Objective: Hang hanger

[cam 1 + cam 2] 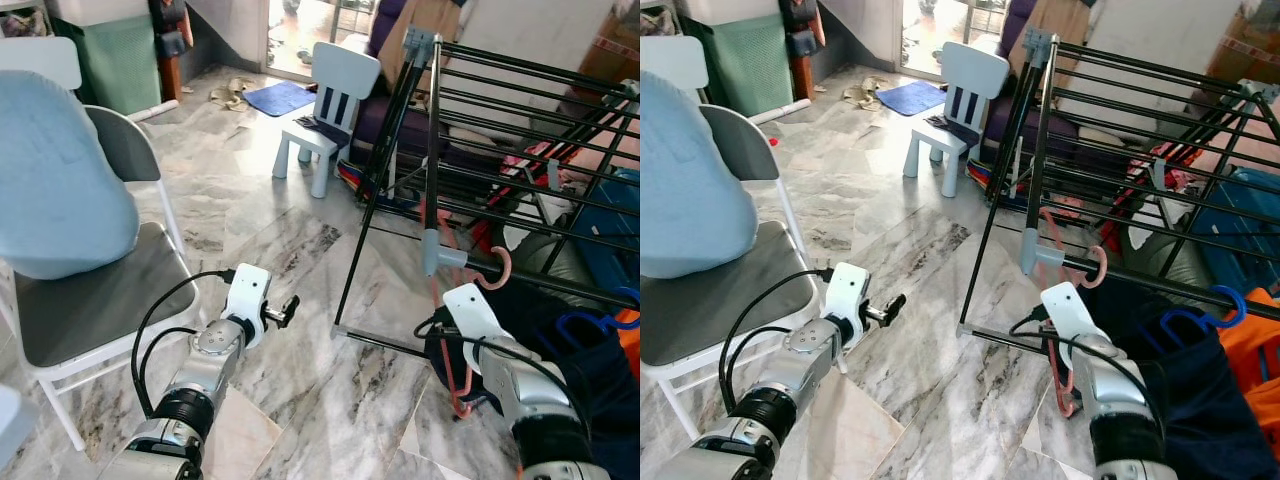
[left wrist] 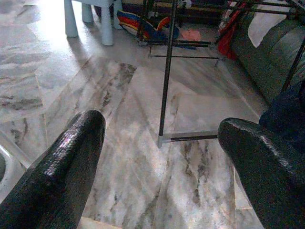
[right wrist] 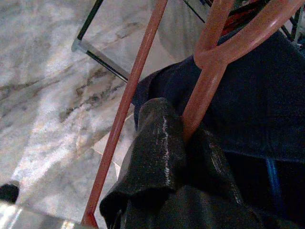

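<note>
Right gripper (image 3: 183, 138) clamps its black fingers on a shoulder arm of a salmon-pink plastic hanger (image 3: 209, 81), whose curved hook (image 1: 497, 272) is free in front of the near top bar of the black metal drying rack (image 1: 520, 130). Smooth, thin hanger rods slant down past a dark navy cloth (image 3: 257, 95). Veined grey marble floor (image 1: 290, 260) lies open between the rack's foot and a grey folding chair (image 1: 95, 300); a pale blue child's chair (image 1: 325, 110) stands well behind. Left gripper (image 1: 290, 310) hovers over the floor, fingers spread, holding nothing.
</note>
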Controlling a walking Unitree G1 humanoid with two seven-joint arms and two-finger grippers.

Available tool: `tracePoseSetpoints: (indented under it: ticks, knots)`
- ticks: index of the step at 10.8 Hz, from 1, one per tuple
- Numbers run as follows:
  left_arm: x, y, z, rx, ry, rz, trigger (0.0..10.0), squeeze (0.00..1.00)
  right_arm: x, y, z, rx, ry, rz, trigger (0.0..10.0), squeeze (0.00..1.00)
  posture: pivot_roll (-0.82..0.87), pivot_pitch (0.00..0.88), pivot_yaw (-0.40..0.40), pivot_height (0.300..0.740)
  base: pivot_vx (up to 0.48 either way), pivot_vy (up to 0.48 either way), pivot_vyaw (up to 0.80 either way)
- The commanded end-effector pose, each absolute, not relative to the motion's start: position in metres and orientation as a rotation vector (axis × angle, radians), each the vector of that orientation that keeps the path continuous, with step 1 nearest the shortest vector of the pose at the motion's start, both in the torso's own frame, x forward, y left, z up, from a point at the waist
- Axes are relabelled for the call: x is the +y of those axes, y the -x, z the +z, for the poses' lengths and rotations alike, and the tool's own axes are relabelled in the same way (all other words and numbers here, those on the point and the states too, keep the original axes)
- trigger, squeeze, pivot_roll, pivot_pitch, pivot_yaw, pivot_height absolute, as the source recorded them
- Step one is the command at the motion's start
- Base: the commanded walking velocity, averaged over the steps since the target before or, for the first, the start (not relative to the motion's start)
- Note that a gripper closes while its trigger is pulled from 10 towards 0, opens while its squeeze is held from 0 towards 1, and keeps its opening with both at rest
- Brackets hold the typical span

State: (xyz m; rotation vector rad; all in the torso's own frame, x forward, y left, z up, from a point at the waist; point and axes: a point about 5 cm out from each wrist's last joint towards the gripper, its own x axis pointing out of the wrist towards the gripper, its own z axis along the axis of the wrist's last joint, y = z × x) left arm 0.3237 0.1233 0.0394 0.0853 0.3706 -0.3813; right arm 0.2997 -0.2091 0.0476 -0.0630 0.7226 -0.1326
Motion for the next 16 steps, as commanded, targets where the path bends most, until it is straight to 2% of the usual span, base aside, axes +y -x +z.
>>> tracePoseSetpoints:
  ticks: [1,6,8,12,16]
  knots:
    - [0.118,-0.326,0.043,0.363,-0.092,-0.394,10.0,0.0,-0.219,-0.3,0.045,0.742,0.043,-0.167,10.0,0.0,0.07,0.0,-0.152,0.74,0.0,0.0,0.0]
    - [0.118,-0.326,0.042,0.372,-0.103,-0.406,10.0,0.0,-0.224,-0.336,0.072,0.628,0.063,-0.19,10.0,0.0,0.08,0.0,-0.15,0.74,0.0,0.0,0.0]
    - [0.117,-0.326,0.042,0.376,-0.108,-0.409,10.0,0.0,-0.225,-0.34,0.068,0.658,-0.008,-0.186,10.0,0.0,0.08,0.0,-0.153,0.74,0.0,0.0,0.0]
    - [0.119,-0.325,0.042,0.381,-0.117,-0.408,10.0,0.0,-0.212,-0.327,0.039,0.741,-0.046,-0.155,10.0,0.0,0.09,0.0,-0.153,0.74,0.0,0.0,0.0]
    - [0.119,-0.326,0.042,0.388,-0.129,-0.42,10.0,0.0,-0.212,-0.311,0.02,0.777,-0.063,-0.166,10.0,0.0,0.09,0.0,-0.138,0.74,0.0,0.0,0.0]
